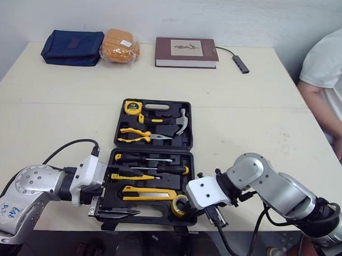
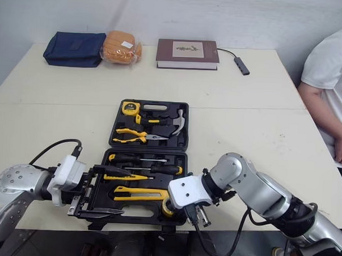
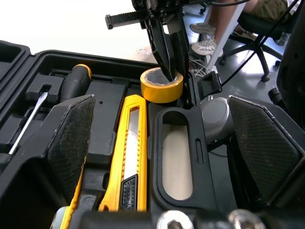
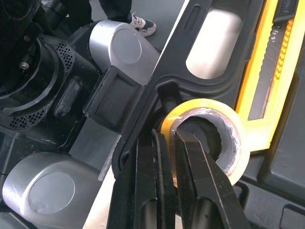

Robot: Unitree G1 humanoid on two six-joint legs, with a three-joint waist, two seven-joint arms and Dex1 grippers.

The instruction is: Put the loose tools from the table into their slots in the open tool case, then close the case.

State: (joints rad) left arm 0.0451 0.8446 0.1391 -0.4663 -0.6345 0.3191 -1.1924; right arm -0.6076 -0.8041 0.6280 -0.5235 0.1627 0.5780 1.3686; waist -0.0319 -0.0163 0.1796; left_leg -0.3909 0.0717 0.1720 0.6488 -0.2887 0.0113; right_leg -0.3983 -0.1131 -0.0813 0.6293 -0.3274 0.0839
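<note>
The tool case lies open near the front edge of the desk, its lid half toward the far edge. Both halves are already filled with tools.

The yellow tape roll sits in the right front corner of the case, just beside the blade end of the utility knife. From the head views the white wrist housing covers part of the roll, so only an arc of it is seen there. In the wrist views its opening faces up and its axis stands roughly upright. Whether it is fully down in its slot, I cannot tell.

The right gripper reaches down at that corner. Its fingers are narrow and pinch the wall of the roll, one finger inside the ring and one outside.

The left gripper is at the left front corner of the case. It is spread wide and holds nothing. One of its pads hangs over the inside of the case, and the other is beyond the front rim, with the handle opening between them. These fingers hide part of the tools below them.

The knife lies with its long axis along the front edge of the desk.

At the right edge a person in a white shirt is cut off by the frame.
</note>
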